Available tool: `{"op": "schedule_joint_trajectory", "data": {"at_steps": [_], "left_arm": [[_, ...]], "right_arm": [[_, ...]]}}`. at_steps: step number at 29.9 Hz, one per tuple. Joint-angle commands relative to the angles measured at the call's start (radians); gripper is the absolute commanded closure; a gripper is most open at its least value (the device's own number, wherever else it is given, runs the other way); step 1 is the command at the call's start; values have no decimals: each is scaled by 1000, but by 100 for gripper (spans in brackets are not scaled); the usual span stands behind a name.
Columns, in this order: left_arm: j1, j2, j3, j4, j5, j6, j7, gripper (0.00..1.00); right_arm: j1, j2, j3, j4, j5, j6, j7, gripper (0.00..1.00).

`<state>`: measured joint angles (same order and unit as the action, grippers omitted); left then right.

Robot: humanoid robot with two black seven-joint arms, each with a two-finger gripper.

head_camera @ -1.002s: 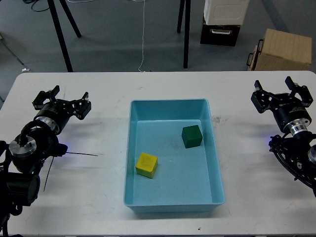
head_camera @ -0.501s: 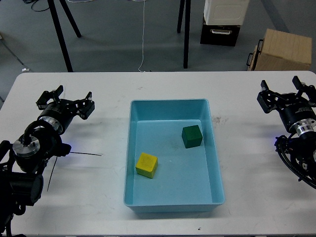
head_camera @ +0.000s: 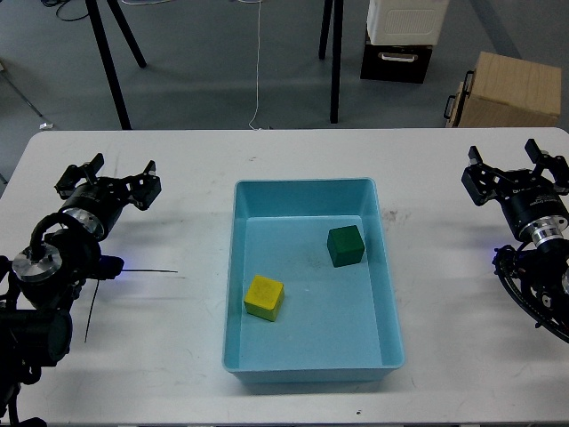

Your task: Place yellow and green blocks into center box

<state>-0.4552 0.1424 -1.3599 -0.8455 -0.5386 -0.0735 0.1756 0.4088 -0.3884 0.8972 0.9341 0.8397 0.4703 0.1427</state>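
A light blue box (head_camera: 309, 191) stands at the middle of the white table. Inside it a yellow block (head_camera: 264, 297) lies at the lower left and a green block (head_camera: 345, 245) lies at the upper right. My left gripper (head_camera: 107, 176) is open and empty over the table's left side, well apart from the box. My right gripper (head_camera: 518, 166) is open and empty over the table's right edge, also apart from the box.
Thin black strands stick out from my left arm. Beyond the table's far edge are black stand legs (head_camera: 110, 67), a wooden cabinet (head_camera: 508, 90) and a white and black case (head_camera: 400, 36).
My left gripper has shifted slightly left and back. My right gripper moved a little to the right earlier and has held still since. The blocks have not moved.
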Motion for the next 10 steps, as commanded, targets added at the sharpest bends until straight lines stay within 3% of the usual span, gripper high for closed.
{"op": "schedule_joint_trajectory", "data": {"at_steps": [1,10], "left_arm": [[-3,2,-7,0,-32,29,12,0],[1,2,-22,-3,-34,23,2,0]], "right_arm": [[-1,0,8,-5,1,-2,-2,1],[4,0,0,-3,1,-1,-5,1]]}}
